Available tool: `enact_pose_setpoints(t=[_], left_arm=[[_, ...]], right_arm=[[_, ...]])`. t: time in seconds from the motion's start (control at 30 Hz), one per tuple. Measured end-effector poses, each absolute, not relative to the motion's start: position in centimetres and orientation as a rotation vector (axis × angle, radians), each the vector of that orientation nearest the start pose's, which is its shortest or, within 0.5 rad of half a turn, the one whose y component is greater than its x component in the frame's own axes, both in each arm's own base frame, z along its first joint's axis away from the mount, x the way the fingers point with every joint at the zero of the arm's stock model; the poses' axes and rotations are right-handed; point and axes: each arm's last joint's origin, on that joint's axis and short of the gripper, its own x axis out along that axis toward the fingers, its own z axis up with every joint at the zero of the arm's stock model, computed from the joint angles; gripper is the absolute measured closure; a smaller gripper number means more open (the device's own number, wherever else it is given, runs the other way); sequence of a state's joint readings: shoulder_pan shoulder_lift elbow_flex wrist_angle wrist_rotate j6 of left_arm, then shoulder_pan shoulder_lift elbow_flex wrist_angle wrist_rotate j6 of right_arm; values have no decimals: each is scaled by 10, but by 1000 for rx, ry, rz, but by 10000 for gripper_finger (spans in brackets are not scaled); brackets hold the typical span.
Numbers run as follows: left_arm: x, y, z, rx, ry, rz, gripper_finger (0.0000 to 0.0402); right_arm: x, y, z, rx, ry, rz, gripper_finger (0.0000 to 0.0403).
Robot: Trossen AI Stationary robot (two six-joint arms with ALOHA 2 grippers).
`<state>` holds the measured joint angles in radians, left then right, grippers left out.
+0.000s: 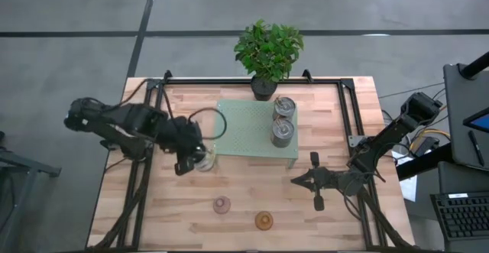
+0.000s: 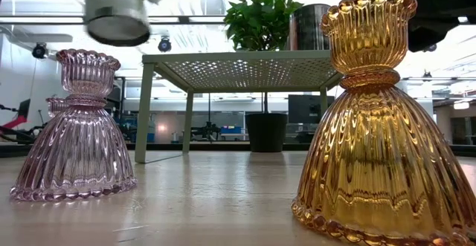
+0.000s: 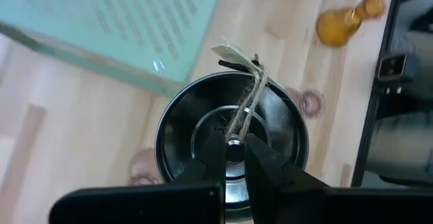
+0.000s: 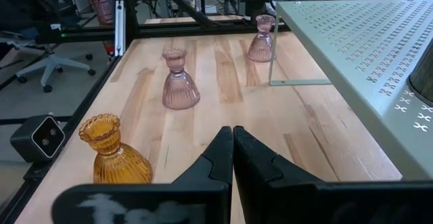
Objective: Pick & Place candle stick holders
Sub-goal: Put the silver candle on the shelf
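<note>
The left hand (image 3: 235, 158) is clenched on the centre post of a silvery holder (image 3: 233, 132), fingers pinched tight where a twine tag is tied. In the high view that left hand (image 1: 191, 158) hangs at about nine o'clock from the table's middle, just off the near-left corner of the green perforated stand (image 1: 252, 134). In the low view the silvery holder (image 2: 115, 12) hangs clear of the wood, so this looks like a carry in hand.

To do it well, I'd say: keep it level, since the grip is only on that thin post and the cup could swing; clear the stand's edge before coming down; set it flat, then let go.

The right hand (image 1: 315, 183) waits at four o'clock, fingers pressed together on nothing.

Two more silvery holders (image 1: 283, 120) stand on the stand's right side, toward one o'clock. A pale pink holder (image 1: 221, 205) sits at six o'clock, an amber holder (image 1: 263, 220) just right of it, and a second pink holder (image 4: 260, 40) stands by the stand's leg. The potted plant (image 1: 267, 54) sits at twelve. Every visible cup looks empty.
</note>
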<state>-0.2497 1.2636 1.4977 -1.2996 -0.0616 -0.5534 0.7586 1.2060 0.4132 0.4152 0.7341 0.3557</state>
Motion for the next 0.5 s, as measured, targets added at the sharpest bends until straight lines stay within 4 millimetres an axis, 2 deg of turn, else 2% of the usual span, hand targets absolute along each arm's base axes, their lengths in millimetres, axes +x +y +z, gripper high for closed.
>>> enact_pose_setpoints(t=[0.1,0.27,0.5], left_arm=[[208,-38,393,-307,1018,154,381],[215,-21,394,-260,996,208,381],[244,0,384,-195,980,231,381]], right_arm=[[175,140,185,97,277,-25,394],[175,139,184,95,278,-26,394],[175,139,184,94,279,-26,394]])
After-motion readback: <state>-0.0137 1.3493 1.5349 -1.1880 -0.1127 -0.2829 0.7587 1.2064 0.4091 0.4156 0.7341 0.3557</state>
